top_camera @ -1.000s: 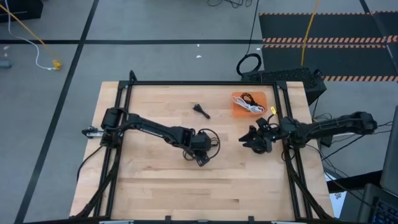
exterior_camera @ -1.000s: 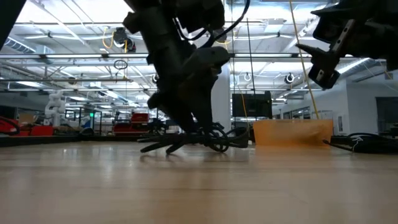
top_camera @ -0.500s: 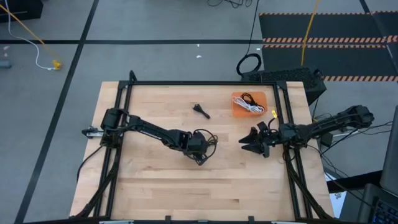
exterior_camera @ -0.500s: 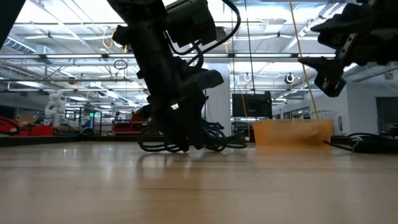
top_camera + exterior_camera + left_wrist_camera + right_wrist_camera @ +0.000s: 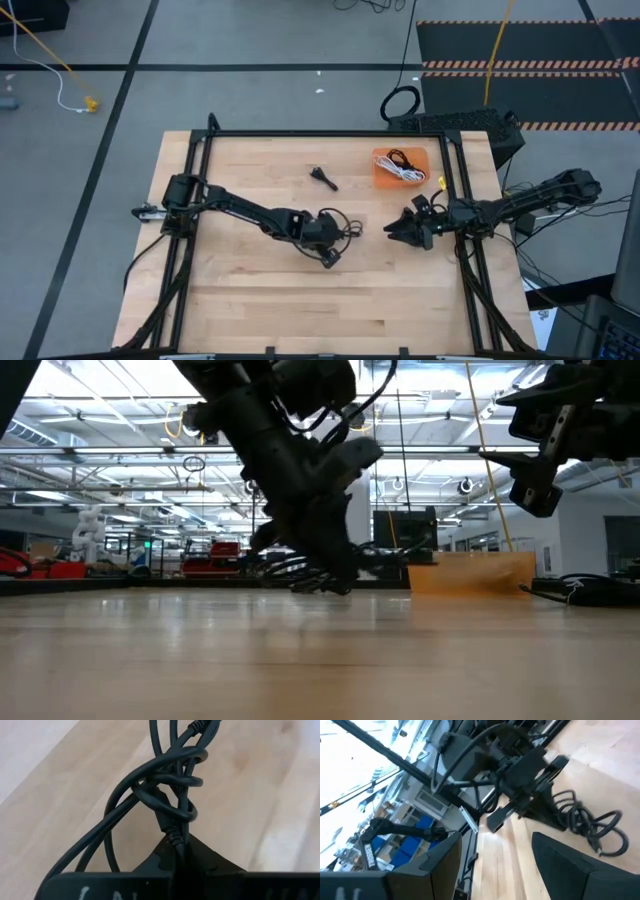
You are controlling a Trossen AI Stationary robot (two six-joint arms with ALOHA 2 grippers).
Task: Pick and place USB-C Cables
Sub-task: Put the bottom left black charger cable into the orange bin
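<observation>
A black USB-C cable coil (image 5: 346,226) lies near the table's middle, and my left gripper (image 5: 334,240) is shut on it. The left wrist view shows its tangled loops (image 5: 165,790) ahead of the shut fingers. My right gripper (image 5: 393,232) hovers open just right of the coil, with nothing between its fingers, and looks at the coil (image 5: 590,825). Another small black cable (image 5: 322,178) lies on the wood farther back. An orange tray (image 5: 380,178) at the far right holds a black cable (image 5: 397,158) and a white cable (image 5: 408,173). My left gripper pinches one strand of the coil at a plug's ribbed collar (image 5: 173,837) between its two fingers. The fingers slant down from above and from the table's left. The loops spread out ahead of the fingertips, and the far loops (image 5: 607,837) hang just above the wood.
A black frame rail (image 5: 320,133) runs around the table. The orange tray (image 5: 470,572) stands behind the coil in the low view. Bare wood (image 5: 300,300) stretches along the near side. Thick cords and a striped mat lie on the floor beyond the table.
My left gripper has come down onto the coil and shut on it, then shifted a little toward the table's right, tipping to a slant. The coil has been drawn with it toward the right.
</observation>
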